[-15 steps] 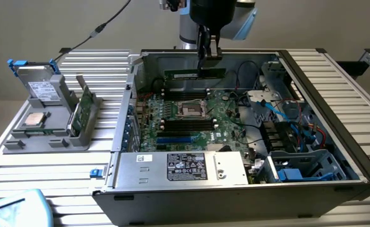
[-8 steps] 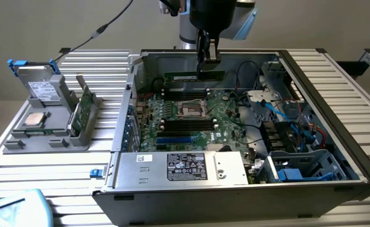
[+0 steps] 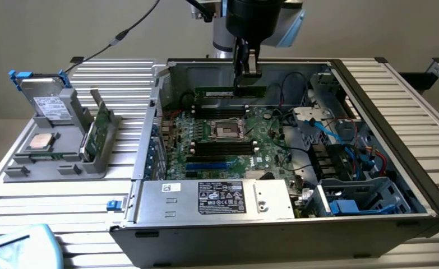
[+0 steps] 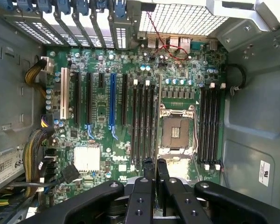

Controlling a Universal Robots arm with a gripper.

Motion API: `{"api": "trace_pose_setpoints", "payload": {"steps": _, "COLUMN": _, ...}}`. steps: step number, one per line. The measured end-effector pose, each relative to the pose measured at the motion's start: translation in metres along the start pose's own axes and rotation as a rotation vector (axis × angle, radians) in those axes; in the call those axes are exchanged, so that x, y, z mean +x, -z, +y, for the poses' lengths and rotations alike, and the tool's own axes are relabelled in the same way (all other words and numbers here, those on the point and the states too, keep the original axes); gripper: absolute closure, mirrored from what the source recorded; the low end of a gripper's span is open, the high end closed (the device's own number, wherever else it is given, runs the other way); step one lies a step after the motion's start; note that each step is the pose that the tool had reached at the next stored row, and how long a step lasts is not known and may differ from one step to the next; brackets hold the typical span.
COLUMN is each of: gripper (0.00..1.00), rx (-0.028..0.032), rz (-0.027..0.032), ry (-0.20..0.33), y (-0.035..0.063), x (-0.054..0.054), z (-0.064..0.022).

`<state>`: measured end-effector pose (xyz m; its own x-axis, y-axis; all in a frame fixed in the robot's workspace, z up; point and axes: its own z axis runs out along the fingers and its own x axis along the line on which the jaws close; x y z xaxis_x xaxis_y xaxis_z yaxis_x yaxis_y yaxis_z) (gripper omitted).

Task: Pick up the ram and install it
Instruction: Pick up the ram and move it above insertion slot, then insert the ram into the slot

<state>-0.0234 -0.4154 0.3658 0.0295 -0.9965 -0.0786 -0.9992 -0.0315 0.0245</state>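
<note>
Since the ram [image 3: 221, 91] is pinched in the claw [image 3: 247, 81], jaws narrow on its upper edge, it hangs inside the open computer case [image 3: 398, 112], upper middle of the exterior frame. Its long axis runs left-right across that view, with most of the stick poking out to the exterior view's left of the claw. Black memory slots [image 3: 219, 107] lie just below, parallel to it; touching or apart, can't tell. The motherboard [image 3: 234, 148] lies flat underneath, with the empty processor socket [image 3: 227, 130] nearby. The case sits on a slatted metal worktop [image 3: 47, 196], with a grey parts holder [image 3: 55, 165] at frame left.
</note>
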Motion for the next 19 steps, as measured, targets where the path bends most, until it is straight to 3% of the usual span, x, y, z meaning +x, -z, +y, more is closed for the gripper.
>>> {"api": "trace_pose_setpoints", "payload": {"steps": 14, "gripper": 0.86, "rx": 0.0, "rz": -0.0009, "ry": 0.0, "y": -0.0004, "x": 0.0001, "z": 0.0}}
{"api": "trace_pose_setpoints", "payload": {"steps": 19, "gripper": 0.86, "rx": 0.0001, "rz": -0.0026, "ry": 0.0, "y": -0.0093, "x": 0.001, "z": 0.002}}
